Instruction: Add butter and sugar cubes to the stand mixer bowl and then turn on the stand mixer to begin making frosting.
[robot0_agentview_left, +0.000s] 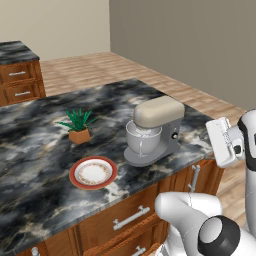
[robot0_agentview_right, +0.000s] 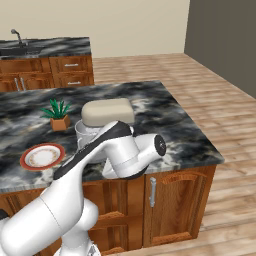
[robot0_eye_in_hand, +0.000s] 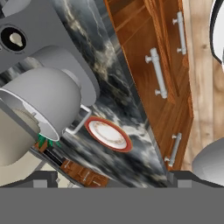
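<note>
The grey stand mixer (robot0_agentview_left: 159, 125) stands near the island counter's front right edge, with its beige head (robot0_agentview_right: 107, 111) down over the silvery stand mixer bowl (robot0_agentview_left: 143, 140). My gripper (robot0_agentview_left: 212, 142) hovers right of the mixer, just off the counter's corner, facing it. In the hand view the gripper (robot0_eye_in_hand: 113, 179) is open and empty, its fingertips (robot0_eye_in_hand: 43, 177) far apart. That view is rolled, with the bowl (robot0_eye_in_hand: 43, 103) and its side handle close at the left. A red-rimmed plate (robot0_agentview_left: 93, 173) lies left of the mixer. The butter and sugar cubes are out of view.
A small potted plant (robot0_agentview_left: 78, 125) stands behind the plate. Wooden drawers with metal handles (robot0_agentview_left: 131, 217) run below the counter's front edge (robot0_agentview_left: 165, 170). A second counter with a sink (robot0_agentview_right: 20, 46) is at the back. Open wooden floor lies to the right.
</note>
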